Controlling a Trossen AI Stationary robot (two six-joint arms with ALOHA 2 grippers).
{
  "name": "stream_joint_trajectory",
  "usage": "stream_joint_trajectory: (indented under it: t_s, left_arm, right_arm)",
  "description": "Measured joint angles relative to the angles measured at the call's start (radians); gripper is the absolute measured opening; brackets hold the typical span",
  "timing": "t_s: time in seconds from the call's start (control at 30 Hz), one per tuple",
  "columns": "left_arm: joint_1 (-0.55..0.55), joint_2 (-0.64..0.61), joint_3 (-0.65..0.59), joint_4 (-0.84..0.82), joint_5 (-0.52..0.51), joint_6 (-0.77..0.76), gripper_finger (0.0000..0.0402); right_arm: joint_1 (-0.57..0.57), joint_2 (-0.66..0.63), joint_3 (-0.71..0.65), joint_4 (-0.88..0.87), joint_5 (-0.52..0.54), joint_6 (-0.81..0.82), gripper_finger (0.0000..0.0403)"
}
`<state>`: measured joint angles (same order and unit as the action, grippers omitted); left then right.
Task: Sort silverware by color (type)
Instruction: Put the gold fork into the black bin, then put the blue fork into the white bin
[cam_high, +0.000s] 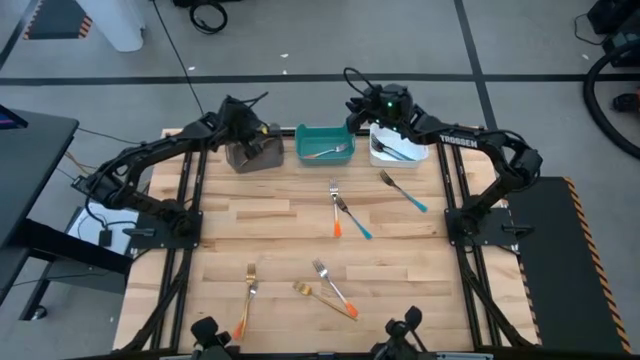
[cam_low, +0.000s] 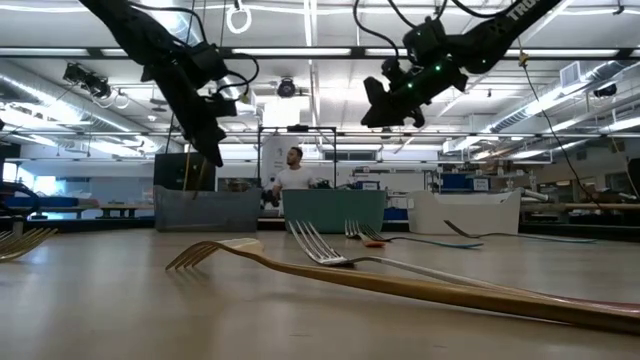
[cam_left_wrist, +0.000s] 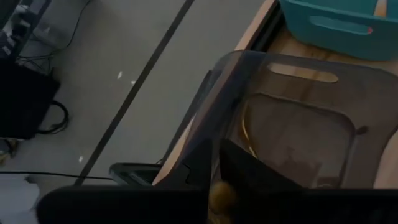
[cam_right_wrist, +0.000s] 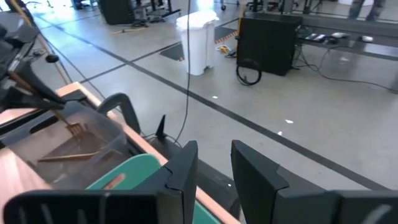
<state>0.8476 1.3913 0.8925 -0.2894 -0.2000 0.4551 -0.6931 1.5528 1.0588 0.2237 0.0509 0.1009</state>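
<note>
My left gripper (cam_high: 243, 122) hovers over the grey bin (cam_high: 258, 155) at the table's far edge, shut on a gold fork (cam_right_wrist: 68, 123). A second gold fork (cam_right_wrist: 62, 155) lies flat inside that bin. My right gripper (cam_right_wrist: 214, 171) is open and empty, raised above the teal bin's right end, beside the white bin (cam_high: 400, 150), which holds a dark-looking fork. The teal bin (cam_high: 325, 142) between them holds an orange-handled fork. On the table lie an orange-handled fork (cam_high: 337, 208), two blue-handled ones (cam_high: 357, 222) (cam_high: 405, 190), and near the front two gold ones (cam_high: 305, 290) and two orange-handled ones (cam_high: 335, 290) (cam_high: 246, 300). My left gripper pinches the gold fork between its two fingers at the handle's upper end (cam_right_wrist: 46, 102), coming from above. The fork hangs slanting below the fingers, lifted clear, with its tines (cam_right_wrist: 74, 129) lowest and reaching down into the grey bin.
The three bins stand in a row along the far edge. Black frame rails run down both sides of the wooden tabletop (cam_high: 290, 250). A person stands far off in the room behind the bins (cam_low: 293, 170). Bare wood lies between the fork groups.
</note>
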Motion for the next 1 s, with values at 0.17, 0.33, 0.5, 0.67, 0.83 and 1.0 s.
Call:
stream_joint_trajectory:
  t_s: [0.17, 0.33, 0.5, 0.67, 0.83, 1.0]
  left_arm:
    - [0.000, 0.002, 0.000, 0.009, -0.004, -0.053, 0.0069]
    - [0.000, 0.002, 0.021, 0.019, -0.041, -0.126, 0.0094]
    - [-0.001, 0.002, 0.131, 0.020, -0.046, -0.160, 0.0105]
    - [-0.001, 0.002, 0.255, -0.115, -0.046, -0.157, 0.0105]
    - [-0.001, 0.002, 0.293, -0.179, -0.046, -0.171, 0.0105]
    - [-0.001, 0.002, 0.293, -0.195, -0.046, -0.213, 0.0105]
  right_arm:
    - [-0.018, 0.000, 0.000, 0.000, -0.029, 0.000, 0.0105]
    - [-0.025, 0.000, 0.000, 0.000, -0.071, 0.000, 0.0105]
    - [-0.025, 0.000, 0.000, 0.000, -0.071, -0.010, 0.0105]
    - [-0.025, 0.000, 0.000, 0.000, -0.072, -0.025, 0.0105]
    - [-0.025, 0.000, 0.000, 0.000, -0.072, -0.026, 0.0105]
    - [-0.025, 0.000, -0.001, 0.000, -0.072, -0.026, 0.0105]
